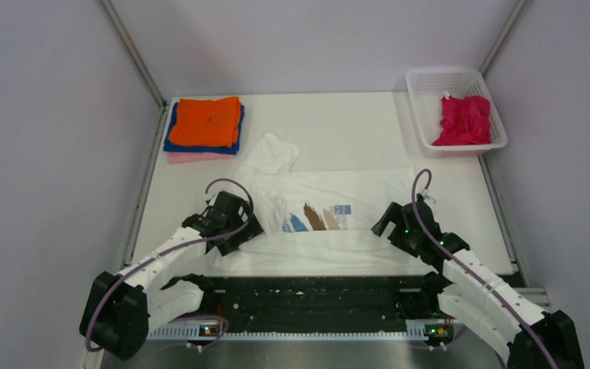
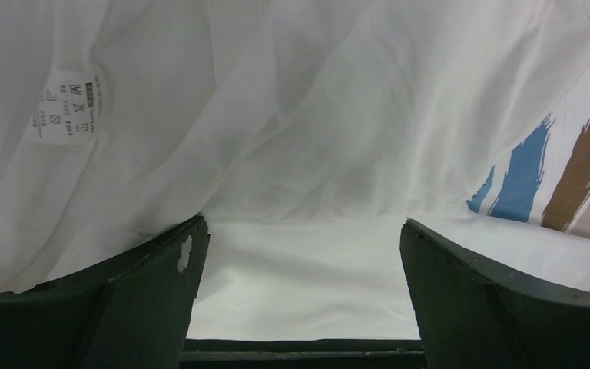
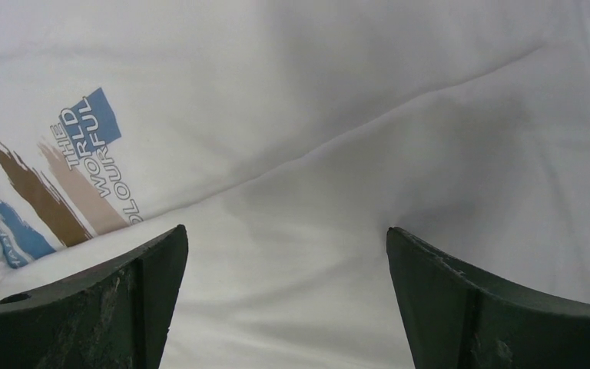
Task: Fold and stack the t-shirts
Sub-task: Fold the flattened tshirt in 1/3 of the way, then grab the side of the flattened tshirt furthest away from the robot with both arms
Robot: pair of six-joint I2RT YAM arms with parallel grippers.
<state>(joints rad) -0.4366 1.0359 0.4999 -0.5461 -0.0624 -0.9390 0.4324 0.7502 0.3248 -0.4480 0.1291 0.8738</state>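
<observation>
**Taking the white shirt by both sides for a fold**

The white shirt (image 1: pixel 330 219) is spread across the middle of the table (image 1: pixel 353 131), its print (image 1: pixel 319 217) facing up. One sleeve (image 1: pixel 273 152) is thrown out toward the far left. A finished stack lies at the far left corner: the orange shirt (image 1: pixel 209 121) on top, the blue one (image 1: pixel 174 140) under it and the pink one (image 1: pixel 192 157) at the bottom. The magenta shirt (image 1: pixel 465 119) is bunched in the basket (image 1: pixel 430 77) at the far right.

The left gripper (image 1: pixel 238 224) is poised over the shirt's left side and the right gripper (image 1: pixel 388 224) over its right side. Both are spread wide and nothing is held by either; only cloth is seen between the jaws in the wrist views.

A side or hem fold is judged to be the step in hand. It would be done best if both edges were pinched at matching heights, so that the crease runs straight. On the left, loose folds are seen near the care label (image 2: pixel 65 108). All layers there should be gathered into the bite, or a hidden layer may be dragged. The cloth should be lifted only slightly and carried evenly. The stray sleeve should be tucked in before the stack is approached.
</observation>
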